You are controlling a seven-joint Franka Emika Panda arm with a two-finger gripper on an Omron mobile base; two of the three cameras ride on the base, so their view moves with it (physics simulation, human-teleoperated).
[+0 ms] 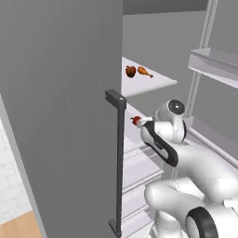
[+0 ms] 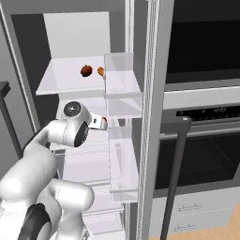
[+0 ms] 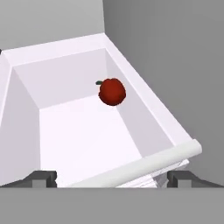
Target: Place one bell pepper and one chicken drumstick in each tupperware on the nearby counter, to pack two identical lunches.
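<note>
One bell pepper (image 3: 112,92) in fridge bin (image 3: 78,144) — untouched | gripper (image 3: 111,178) spread wide, holding nothing

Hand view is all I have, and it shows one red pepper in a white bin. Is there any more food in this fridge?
Observer: Yes. On a shelf higher up, a second bell pepper lies next to a chicken drumstick.
Operator: What's next to the fridge?
Observer: In the right base view, a dark oven is built in to its right.
Operator: And the fridge door?
Observer: The grey door is swung wide open, and its dark bar handle stands upright just left of the arm in the left base view.
</note>
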